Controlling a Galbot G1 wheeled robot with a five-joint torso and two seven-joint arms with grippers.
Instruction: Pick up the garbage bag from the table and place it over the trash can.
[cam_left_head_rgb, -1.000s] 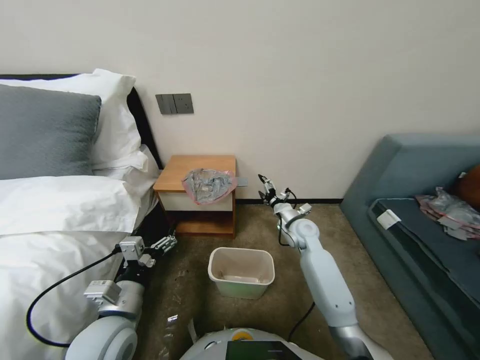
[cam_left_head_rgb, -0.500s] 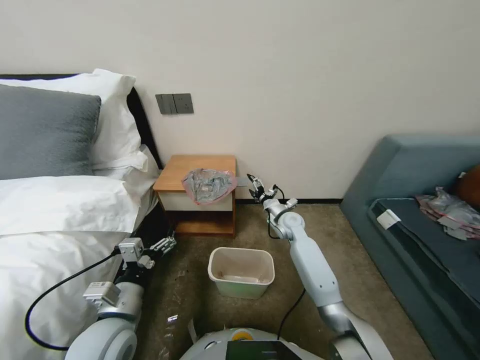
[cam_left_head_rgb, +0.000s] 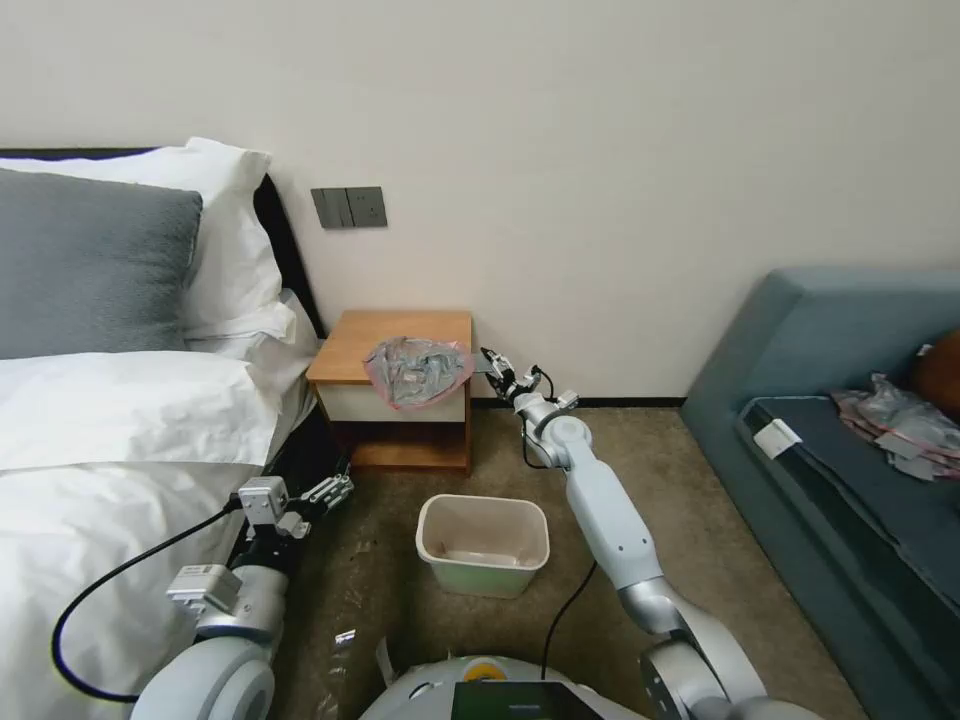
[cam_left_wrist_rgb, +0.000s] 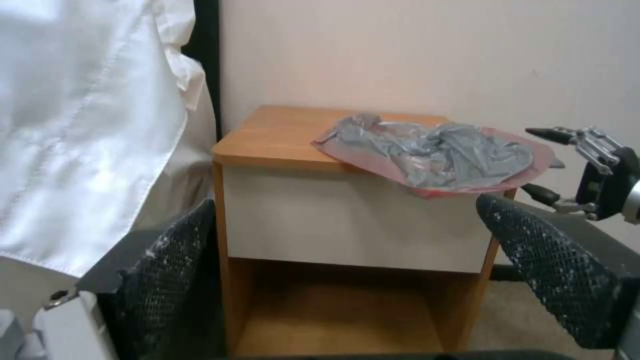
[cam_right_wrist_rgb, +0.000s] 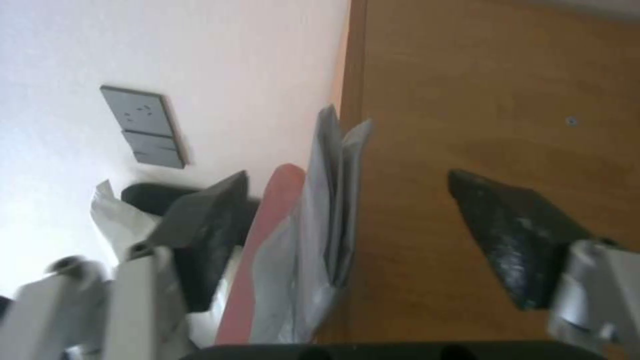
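right gripper: jaws apart, at garbage bag's 3 o'clock edge
left gripper: apart, low by bed
table: bag overhangs front
trash can: carpet, 6 o'clock of table

Bag on the nightstand, bin on the floor
The crumpled grey, pink-rimmed garbage bag overhung the table's front right corner; the empty trash can stood upright below.

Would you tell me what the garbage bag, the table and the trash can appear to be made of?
Garbage bag: thin crinkly film, likely plastic, translucent grey. Table: wood-look orange-brown top, possibly laminate, matte. Trash can: smooth moulded cream walls, likely plastic.
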